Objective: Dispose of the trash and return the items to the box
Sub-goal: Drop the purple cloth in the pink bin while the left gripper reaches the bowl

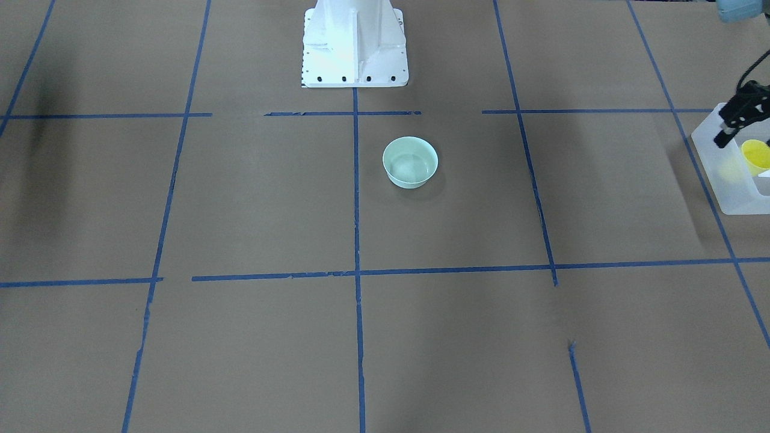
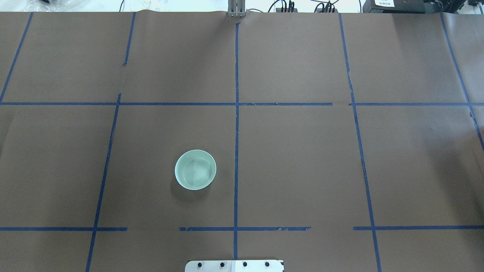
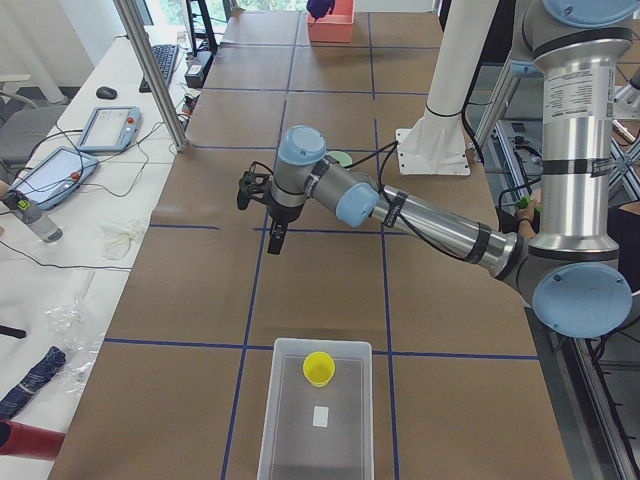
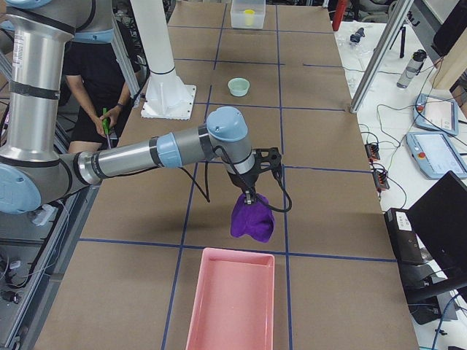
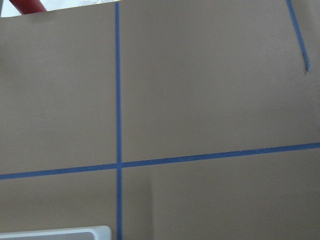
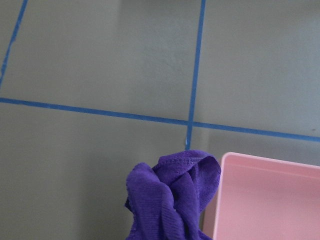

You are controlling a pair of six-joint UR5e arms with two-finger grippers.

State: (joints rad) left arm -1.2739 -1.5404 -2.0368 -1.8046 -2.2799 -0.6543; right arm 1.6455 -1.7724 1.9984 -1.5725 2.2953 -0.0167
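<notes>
The yellow cup (image 3: 319,367) stands inside the translucent white box (image 3: 318,440) at the table's left end; both also show in the front view, the cup (image 1: 757,155) and the box (image 1: 725,180). My left gripper (image 1: 731,129) hangs open and empty above the table just beside the box. My right gripper (image 4: 249,195) is shut on a purple cloth (image 4: 252,220) and holds it above the table, just short of the pink bin (image 4: 230,306). The right wrist view shows the cloth (image 6: 167,200) hanging beside the pink bin's rim (image 6: 225,165).
A mint-green bowl (image 2: 195,169) stands alone near the table's middle, in front of the white robot base (image 1: 355,42). Blue tape lines cross the brown table. Operator desks with tablets, bottles and cables lie along the far side.
</notes>
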